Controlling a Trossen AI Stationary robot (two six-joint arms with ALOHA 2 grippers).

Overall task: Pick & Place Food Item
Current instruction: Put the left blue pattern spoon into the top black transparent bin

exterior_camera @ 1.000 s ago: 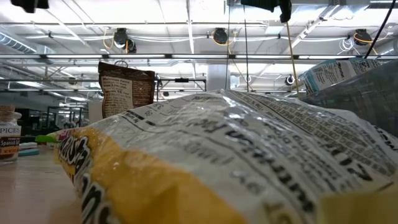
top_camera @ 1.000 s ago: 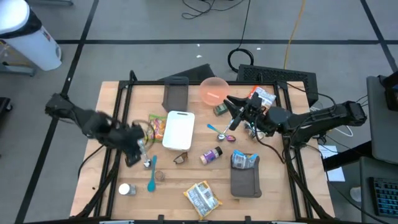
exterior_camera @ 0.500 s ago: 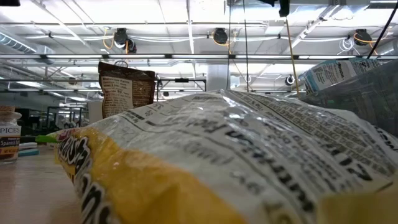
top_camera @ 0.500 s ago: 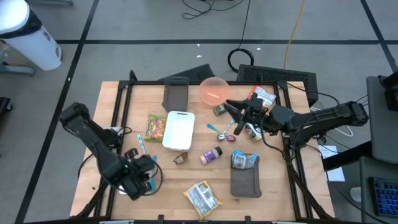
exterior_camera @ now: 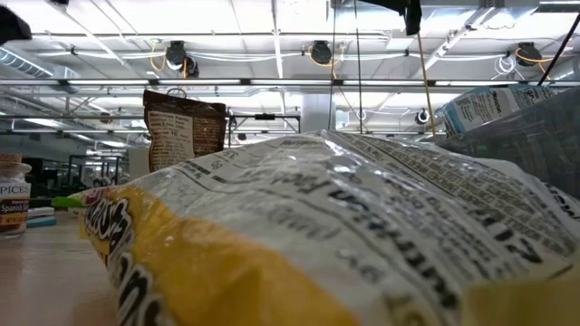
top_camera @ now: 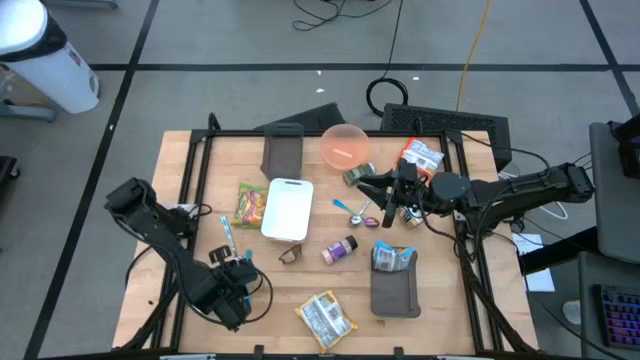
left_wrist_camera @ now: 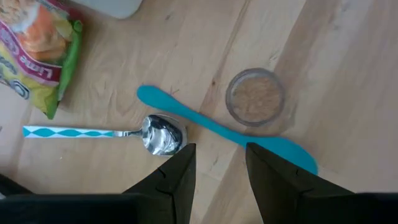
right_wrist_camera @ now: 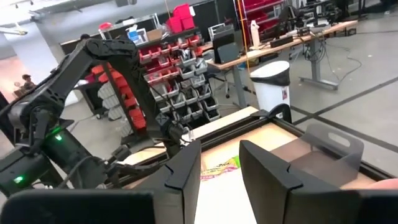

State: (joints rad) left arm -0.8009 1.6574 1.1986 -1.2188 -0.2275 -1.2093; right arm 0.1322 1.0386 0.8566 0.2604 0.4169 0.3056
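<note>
**Both arms raised, both pincers parted and empty**

The left arm is folded along the left side of the worktop [top_camera: 180,170], its elbow out past the edge, and the left pincer [top_camera: 232,297] is carried near the front edge, pointed downward. Its fingers [left_wrist_camera: 177,180] are seen parted, with nothing between them. The right arm is stretched in from the right, and the right pincer [top_camera: 385,203] is held over the right half, aimed across toward the left arm. Its fingers [right_wrist_camera: 183,171] are likewise parted around nothing.
</note>
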